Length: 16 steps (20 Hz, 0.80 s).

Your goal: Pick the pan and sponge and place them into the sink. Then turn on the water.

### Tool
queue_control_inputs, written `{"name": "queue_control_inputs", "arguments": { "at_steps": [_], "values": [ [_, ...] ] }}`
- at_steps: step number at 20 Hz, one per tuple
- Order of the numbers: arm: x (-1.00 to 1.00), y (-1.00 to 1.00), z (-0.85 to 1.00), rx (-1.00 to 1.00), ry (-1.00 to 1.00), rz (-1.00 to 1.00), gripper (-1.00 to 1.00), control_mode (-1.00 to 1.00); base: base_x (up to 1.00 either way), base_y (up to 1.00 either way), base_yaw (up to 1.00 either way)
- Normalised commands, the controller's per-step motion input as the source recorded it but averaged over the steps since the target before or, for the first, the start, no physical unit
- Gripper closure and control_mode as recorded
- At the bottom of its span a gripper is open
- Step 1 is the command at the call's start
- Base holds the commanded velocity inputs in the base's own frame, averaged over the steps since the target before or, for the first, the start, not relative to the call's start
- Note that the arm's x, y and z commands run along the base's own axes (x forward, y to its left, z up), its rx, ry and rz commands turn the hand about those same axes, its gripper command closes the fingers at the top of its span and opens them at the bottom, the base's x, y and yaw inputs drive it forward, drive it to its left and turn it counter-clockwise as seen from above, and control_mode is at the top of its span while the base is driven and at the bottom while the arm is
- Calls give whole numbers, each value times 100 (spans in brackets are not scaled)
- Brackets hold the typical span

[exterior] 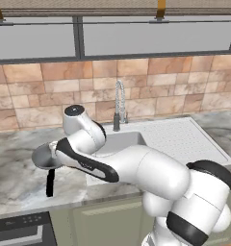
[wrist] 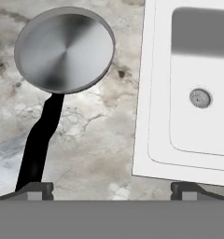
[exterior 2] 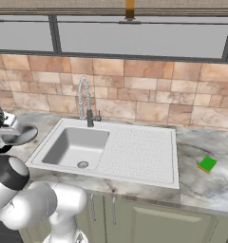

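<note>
Nothing of the task looks done yet; the sink holds neither thing, its basin bare down to the round drain, and no stream falls from the coil faucet, so the water seems to be off. The pan sits flat on the tabletop just left of the sink, its black handle running away from the bowl toward the front edge of the tabletop; the sponge lies on the tabletop well to the right of the sink, beyond the ribbed draining board. The gripper hangs above the tabletop near the sink's left rim, its fingers spread wide and released, grasping nothing, still well above the pan and its handle. By my judgement the first step, taking the pan, is only beginning; still left are both placements into the sink and turning on the faucet.
</note>
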Motion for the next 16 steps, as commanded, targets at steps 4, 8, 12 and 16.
{"name": "queue_control_inputs", "arguments": {
  "at_steps": [4, 8, 12, 16],
  "values": [
    [0, 35, -23, 0, 0, 0, -100, -100, 0, 0, 0],
    [0, 38, -24, 0, 0, 0, -100, -100, 0, 0, 0],
    [0, 41, -27, 0, 0, 0, -100, -100, 0, 0, 0],
    [0, 43, -30, 0, 0, 0, -100, -100, 0, 0, 0]
  ]
}}
